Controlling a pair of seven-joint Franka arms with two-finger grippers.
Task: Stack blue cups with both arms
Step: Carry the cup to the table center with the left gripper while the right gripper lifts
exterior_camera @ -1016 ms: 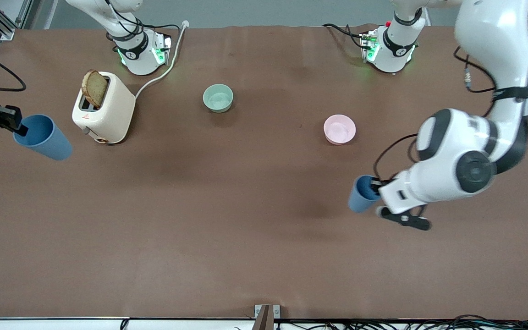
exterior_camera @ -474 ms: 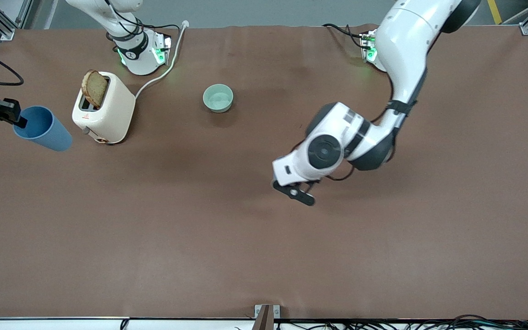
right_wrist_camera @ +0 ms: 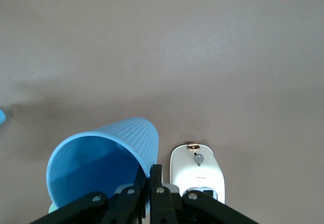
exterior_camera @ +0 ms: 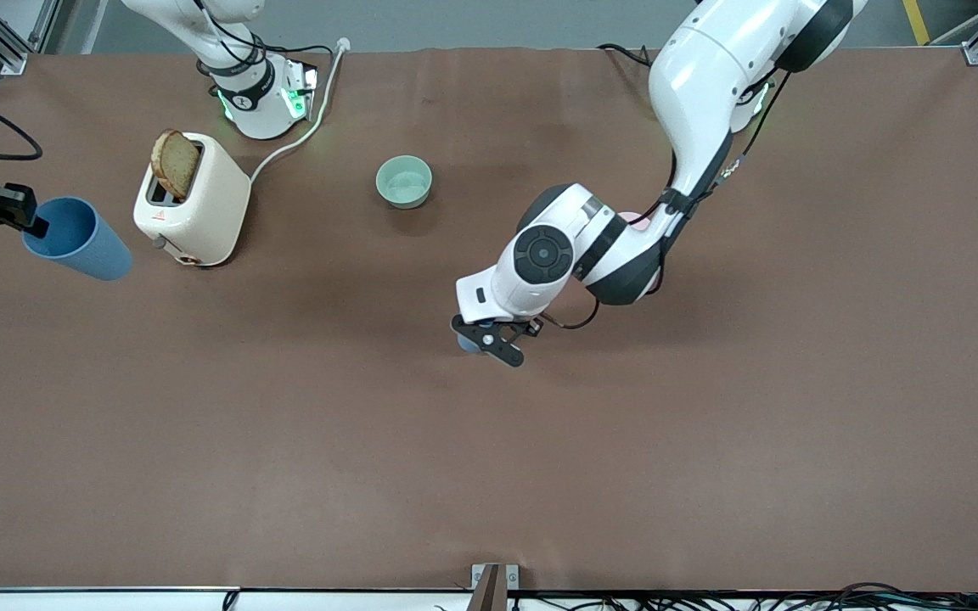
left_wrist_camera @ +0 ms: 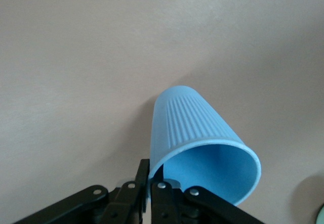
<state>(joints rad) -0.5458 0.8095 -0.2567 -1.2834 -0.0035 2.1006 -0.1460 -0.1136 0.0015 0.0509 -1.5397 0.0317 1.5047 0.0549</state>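
The left gripper [left_wrist_camera: 150, 186] pinches one blue cup's [left_wrist_camera: 200, 145] rim over mid-table, cup tilted, base [left_wrist_camera: 174, 95] pointing down and away. The right gripper [right_wrist_camera: 152, 183] clamps the other cup [right_wrist_camera: 104, 161] beside the toaster [exterior_camera: 192, 199], similarly tilted.

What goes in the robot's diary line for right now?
left gripper: shut on blue cup, over mid-table | right gripper: shut on other blue cup, beside toaster | stack: not yet

toaster [exterior_camera: 193, 202]: near the right arm's base, bread slice [exterior_camera: 175, 163] standing in its slot
bowl [exterior_camera: 404, 181]: mid-table, toward the left arm's end from the toaster
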